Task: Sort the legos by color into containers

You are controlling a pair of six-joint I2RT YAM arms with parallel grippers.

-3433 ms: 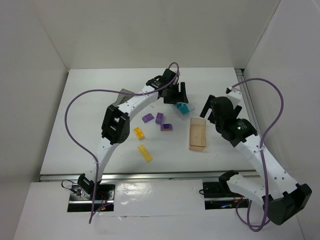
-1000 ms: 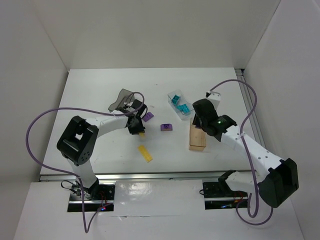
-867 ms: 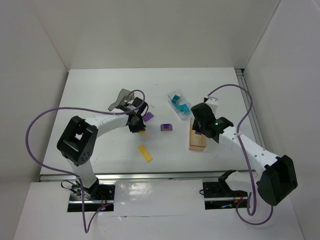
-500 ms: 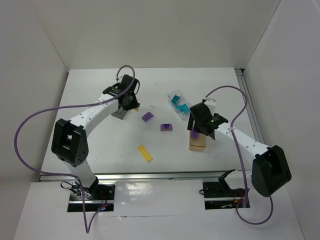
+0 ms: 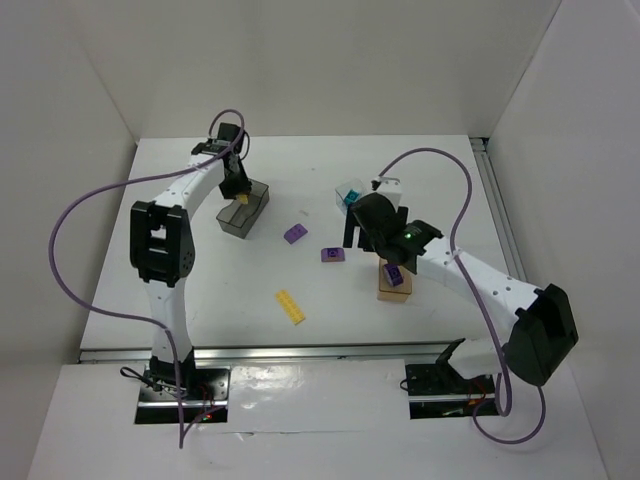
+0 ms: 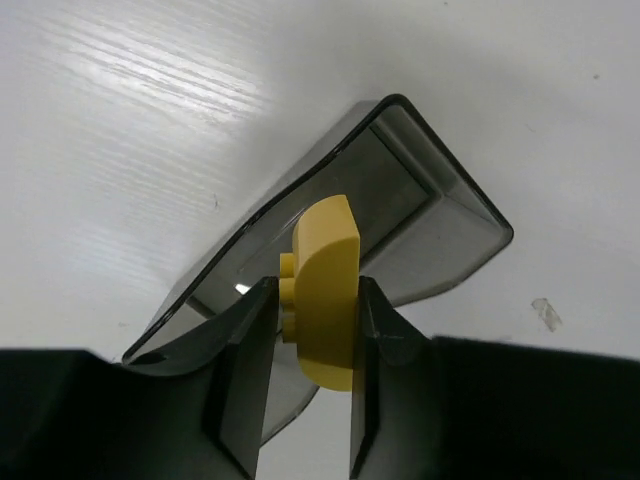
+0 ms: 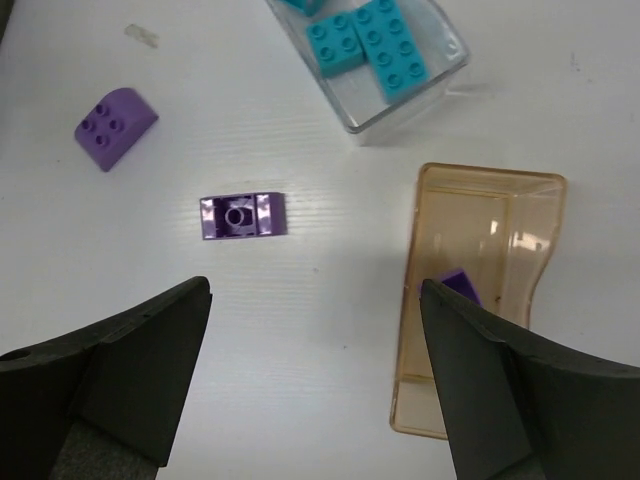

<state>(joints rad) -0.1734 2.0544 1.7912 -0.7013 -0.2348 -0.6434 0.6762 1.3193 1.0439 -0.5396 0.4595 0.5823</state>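
My left gripper (image 6: 314, 292) is shut on a yellow lego (image 6: 326, 288) and holds it just above the smoky dark grey container (image 6: 425, 205); from above, the left gripper (image 5: 238, 187) hangs over that bin (image 5: 244, 214). My right gripper (image 7: 315, 305) is open and empty above bare table. An upturned purple lego (image 7: 243, 215) lies ahead of it, and the tan container (image 7: 492, 235) with a purple lego (image 7: 460, 286) inside stands to its right. A rounded purple lego (image 7: 115, 124) lies further left. The clear container (image 7: 422, 93) holds teal legos (image 7: 375, 45).
A flat yellow lego (image 5: 291, 306) lies alone toward the near edge. The right arm (image 5: 470, 280) reaches across the tan container (image 5: 396, 291) and hides part of the clear one. White walls close in the table at the back and on both sides.
My left gripper carried the yellow lego from the table's middle back to above the dark grey bin. My right gripper opened, left the purple lego in the tan bin and moved left.
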